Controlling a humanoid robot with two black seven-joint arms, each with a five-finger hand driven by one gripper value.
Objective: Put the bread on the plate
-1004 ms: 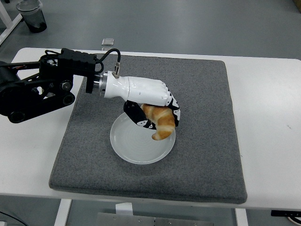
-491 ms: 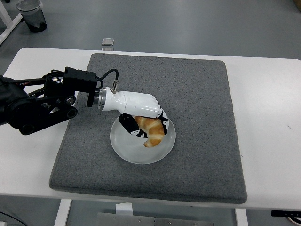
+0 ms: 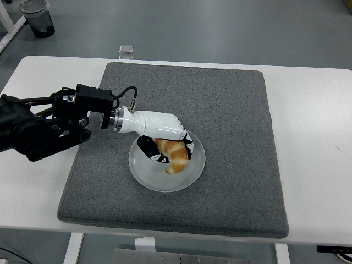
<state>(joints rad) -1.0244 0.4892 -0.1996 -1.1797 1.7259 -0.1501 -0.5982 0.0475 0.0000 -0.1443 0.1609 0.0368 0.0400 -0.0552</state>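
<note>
The left hand (image 3: 159,132) reaches in from the table's left edge and sits low over the plate (image 3: 144,177), fingers curled around the bread (image 3: 174,156), thumb under on the near-left side and the other fingers (image 3: 187,141) over the top. The bread is a croissant, one of it, lying across the plate's middle with its lower tip (image 3: 171,169) pointing toward the near edge. That tip looks down on the plate surface or just above it; contact can't be confirmed from this angle. The hand is low and tilted probably so the bread can be let go without dropping or rolling off. Judged step: set-down nearly done, release not yet made. Next move likely calls for spreading the fingers and lifting clear without dragging the bread off the rim.

One plate, white, round, on the mat (image 3: 231,121) left of its centre and toward the near edge. One grey mat, covering most of the table (image 3: 313,110). The mat probably keeps the plate from sliding. Right hand not visible. Off the table, a dark bin (image 3: 37,17) on the floor at top left and one small object (image 3: 126,49) beyond the far edge, too small to identify.
</note>
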